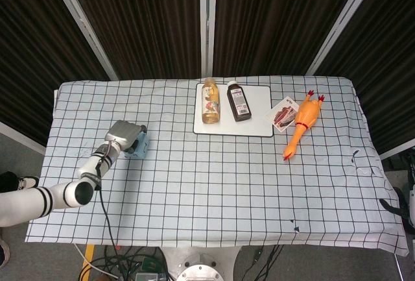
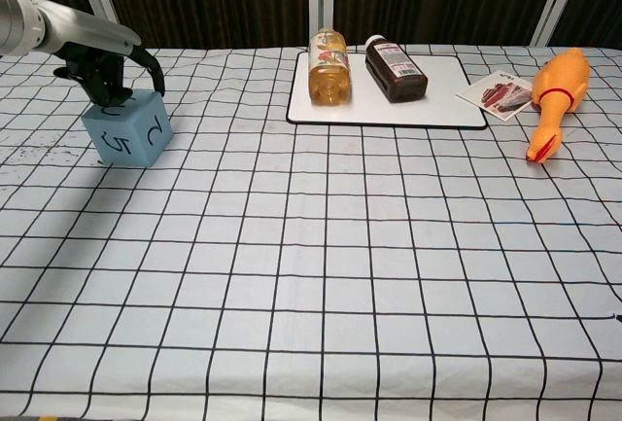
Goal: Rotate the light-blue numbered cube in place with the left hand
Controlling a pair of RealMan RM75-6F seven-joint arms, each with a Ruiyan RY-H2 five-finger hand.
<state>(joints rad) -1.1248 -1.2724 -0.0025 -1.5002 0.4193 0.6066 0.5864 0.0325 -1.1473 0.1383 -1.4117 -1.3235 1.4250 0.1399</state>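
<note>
Item: light-blue numbered cube [image 2: 127,128], far-left on the table [image 2: 321,246], lying directly beneath our left robot hand [image 2: 110,67], whose fingers arch apart over its top face, contact uncertain; the right robot hand is partly seen at the right edge.

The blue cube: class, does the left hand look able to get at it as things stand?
Probably yes. The left hand is right over the blue cube, fingers curled down at its top, and nothing stands between them; the bottles lie well off on the white tray.

Two bottles [image 1: 210,100] [image 1: 238,101], one cube [image 2: 129,129], one rubber chicken [image 1: 303,124], one card [image 1: 284,113].
</note>
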